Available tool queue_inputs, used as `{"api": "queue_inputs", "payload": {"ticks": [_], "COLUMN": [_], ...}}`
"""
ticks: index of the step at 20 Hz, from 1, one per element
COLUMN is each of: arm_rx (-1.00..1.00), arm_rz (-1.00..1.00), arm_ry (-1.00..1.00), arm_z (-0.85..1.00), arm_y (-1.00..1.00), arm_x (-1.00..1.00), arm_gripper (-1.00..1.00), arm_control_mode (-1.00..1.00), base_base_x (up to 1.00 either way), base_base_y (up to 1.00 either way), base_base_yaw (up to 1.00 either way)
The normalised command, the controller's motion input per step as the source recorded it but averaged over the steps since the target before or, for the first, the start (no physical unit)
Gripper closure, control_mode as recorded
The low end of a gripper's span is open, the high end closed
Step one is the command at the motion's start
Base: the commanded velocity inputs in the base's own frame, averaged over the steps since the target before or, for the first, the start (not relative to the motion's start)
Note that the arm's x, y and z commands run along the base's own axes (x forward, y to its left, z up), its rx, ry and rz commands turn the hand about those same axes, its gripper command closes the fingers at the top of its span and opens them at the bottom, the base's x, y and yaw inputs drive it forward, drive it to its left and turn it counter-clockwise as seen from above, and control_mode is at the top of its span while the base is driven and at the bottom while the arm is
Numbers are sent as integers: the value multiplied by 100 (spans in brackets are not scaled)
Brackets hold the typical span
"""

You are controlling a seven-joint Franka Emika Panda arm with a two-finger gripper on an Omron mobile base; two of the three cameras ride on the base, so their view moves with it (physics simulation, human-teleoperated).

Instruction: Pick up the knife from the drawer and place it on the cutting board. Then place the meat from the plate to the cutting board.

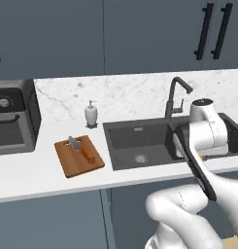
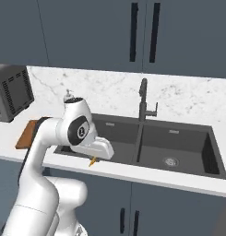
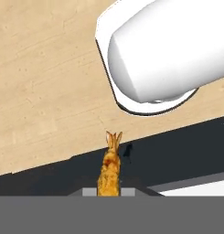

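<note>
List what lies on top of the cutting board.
On the cutting board lies the knife, orange handle and grey blade. No meat shows there. The board around the knife is visible.

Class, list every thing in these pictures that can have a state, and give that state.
Two-finger gripper: shut on the meat.
Small orange-brown meat: held in the air, resting on nothing.
Slim orange-handled knife: lying flat on the board.
Reddish-brown wooden cutting board: flat on the white counter, carrying the knife.
Dark slate-blue upper cabinet doors: closed.
</note>
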Motion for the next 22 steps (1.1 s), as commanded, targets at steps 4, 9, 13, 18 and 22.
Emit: {"api": "queue_inputs", "payload": {"ticks": [4, 9, 13, 18, 22], "arm_rx": [0, 0, 0, 11, 21], "arm_rz": [14, 30, 24, 47, 51], "arm_ry": [0, 0, 0, 18, 10], "arm_z": [33, 65, 68, 6, -32], "arm_y": [50, 100, 100, 93, 95], "arm_x": [13, 19, 33, 27, 35], "arm_gripper": [100, 100, 100, 100, 100], "arm_control_mode": [-100, -100, -100, -100, -100], "base_base_x": [17, 0, 0, 0, 0], "base_base_y": [50, 0, 0, 0, 0], "base_base_yaw": [11, 0, 0, 0, 0]}}
